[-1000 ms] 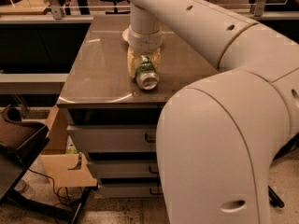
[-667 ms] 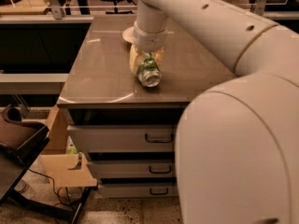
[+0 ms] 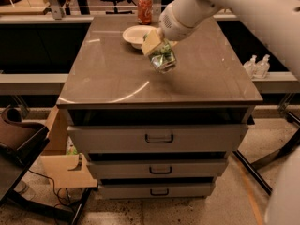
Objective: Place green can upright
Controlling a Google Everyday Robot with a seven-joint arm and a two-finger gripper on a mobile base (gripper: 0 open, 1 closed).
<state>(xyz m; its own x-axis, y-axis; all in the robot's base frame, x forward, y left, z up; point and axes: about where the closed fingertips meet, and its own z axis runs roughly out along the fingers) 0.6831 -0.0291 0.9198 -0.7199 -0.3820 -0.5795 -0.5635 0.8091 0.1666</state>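
- Overhead, the white arm (image 3: pixel 243 8) reaches in from the right across the bench (image 3: pixel 108 78), which has three drawers (image 3: pixel 159 138) below.
- A white bowl (image 3: pixel 133 33) sits toward the bench's far side.
- The gripper (image 3: pixel 158 49) hangs just in front of the bowl, jaws pinching the green can (image 3: pixel 165 61).
- The can is tilted, silver end facing the camera.
- A red can (image 3: pixel 145 9) stands upright at the far edge.

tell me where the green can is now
In the camera view the green can is tilted in the gripper over the middle of the cabinet top, just in front of the white bowl; the red soda can stands farther back.
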